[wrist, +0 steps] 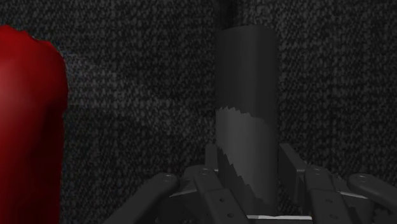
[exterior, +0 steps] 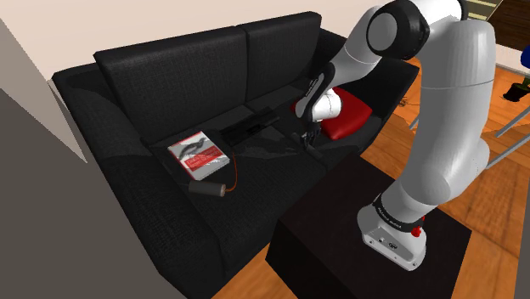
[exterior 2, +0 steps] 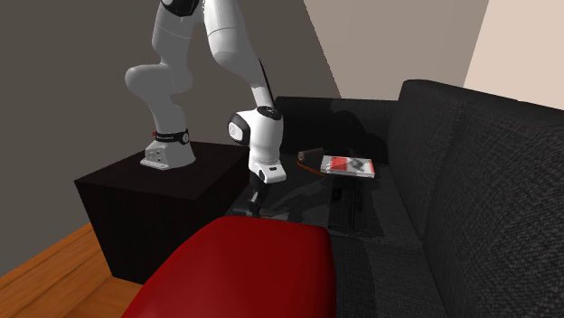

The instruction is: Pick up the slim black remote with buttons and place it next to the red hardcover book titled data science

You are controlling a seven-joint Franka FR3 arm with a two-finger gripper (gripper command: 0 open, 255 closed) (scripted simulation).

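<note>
2 fingers (wrist: 289, 164) pinch remote (wrist: 247, 76); it juts forward from end effector (wrist: 248, 151) over sofa (wrist: 140, 95).

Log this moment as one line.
phase: grasp | gripper: shut on remote, low at sofa seat | remote: beside red cushion | book: apart, along the seat | placed: not yet

sofa (exterior: 170, 68) 1 | book (exterior: 198, 155) 1 | remote (wrist: 247, 76) 1 | red cushion (exterior: 348, 115) 1 | dark cylinder (exterior: 212, 188) 1

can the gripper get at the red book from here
Probably yes: the book lies flat and uncovered on the sofa seat, the gripper hangs low over the same seat, nothing tall between them.
</note>
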